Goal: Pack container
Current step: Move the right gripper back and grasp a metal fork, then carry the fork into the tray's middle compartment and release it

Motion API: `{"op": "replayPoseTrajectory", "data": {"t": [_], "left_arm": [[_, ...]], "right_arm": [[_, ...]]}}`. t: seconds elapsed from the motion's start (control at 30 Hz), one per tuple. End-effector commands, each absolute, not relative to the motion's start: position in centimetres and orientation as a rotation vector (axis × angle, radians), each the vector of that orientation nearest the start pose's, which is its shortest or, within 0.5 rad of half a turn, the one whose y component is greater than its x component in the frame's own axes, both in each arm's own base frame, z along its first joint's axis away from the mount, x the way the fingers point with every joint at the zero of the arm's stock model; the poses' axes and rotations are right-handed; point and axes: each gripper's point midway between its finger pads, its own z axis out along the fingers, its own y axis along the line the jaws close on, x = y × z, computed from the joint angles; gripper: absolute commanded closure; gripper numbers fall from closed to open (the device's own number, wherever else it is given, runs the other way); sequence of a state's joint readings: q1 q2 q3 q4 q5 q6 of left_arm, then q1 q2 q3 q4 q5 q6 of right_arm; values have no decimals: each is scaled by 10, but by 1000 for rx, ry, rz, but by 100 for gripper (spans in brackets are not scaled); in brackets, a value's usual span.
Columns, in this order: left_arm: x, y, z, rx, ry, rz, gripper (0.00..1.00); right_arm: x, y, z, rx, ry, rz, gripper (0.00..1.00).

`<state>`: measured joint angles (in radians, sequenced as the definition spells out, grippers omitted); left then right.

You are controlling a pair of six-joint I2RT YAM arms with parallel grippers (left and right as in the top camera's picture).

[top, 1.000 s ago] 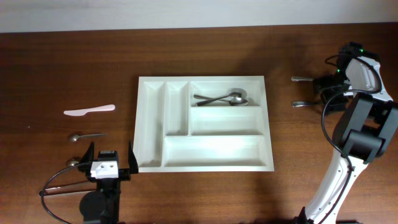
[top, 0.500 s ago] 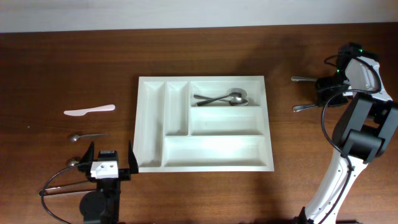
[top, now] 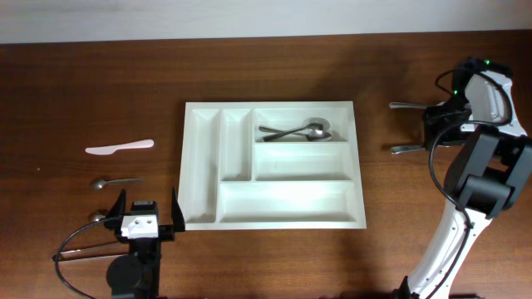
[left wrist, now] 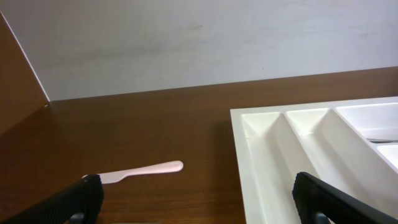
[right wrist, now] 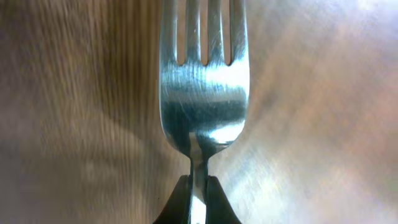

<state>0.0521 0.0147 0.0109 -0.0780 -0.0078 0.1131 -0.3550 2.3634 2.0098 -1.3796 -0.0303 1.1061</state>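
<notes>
The container [top: 204, 166], a large white cutlery tray, lies mid-table, with two metal spoons [top: 295, 131] in its top right compartment. Its left compartments [left wrist: 280, 143] show in the left wrist view. At the far right my right gripper [top: 432, 133] is shut on the neck of a metal fork [right wrist: 205, 93], whose tines point away past my right gripper [right wrist: 198, 186]. That fork [top: 406, 149] sticks out leftward over the table. My left gripper [top: 148, 218] is open and empty, raised by the tray's front left corner; in its own view the left gripper [left wrist: 199, 208] spans bare wood.
A second metal utensil [top: 405, 105] lies on the table just behind the right gripper. Left of the tray lie a pale plastic knife [top: 119, 148] [left wrist: 140, 173], a small spoon [top: 115, 181] and another spoon [top: 98, 217] beside the left gripper.
The right gripper has shut on the fork, and the fork has shifted a little toward the front of the table. The left arm has not moved.
</notes>
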Motion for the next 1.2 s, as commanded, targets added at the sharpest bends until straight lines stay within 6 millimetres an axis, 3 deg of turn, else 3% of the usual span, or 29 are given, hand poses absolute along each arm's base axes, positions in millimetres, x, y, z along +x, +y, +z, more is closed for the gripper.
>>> {"op": "replayPoseTrajectory", "data": {"t": [0.0,0.2,0.4,0.57,0.73,0.9,1.17], "left_arm": [[245,15,156,56,1652,146,1],[245,15,156,56,1652,146,1],[245,15,156,56,1652,146,1],[245,15,156,56,1652,146,1],[245,15,156,56,1652,146,1],[245,15,156,56,1652,146,1],[245,15,156,56,1652,146,1]], "right_arm": [[410,-125,93,2180,2320,78,96],[403,-66,149,2105,2329,142,96],[395,12,178,2043,2361,175,96],[382,73,173,2032,2418,144,96],[360,114,157,2073,2439,52,96],[343,134,145,2163,2399,-19,94],[340,158,130,2163,2393,10,93]]}}
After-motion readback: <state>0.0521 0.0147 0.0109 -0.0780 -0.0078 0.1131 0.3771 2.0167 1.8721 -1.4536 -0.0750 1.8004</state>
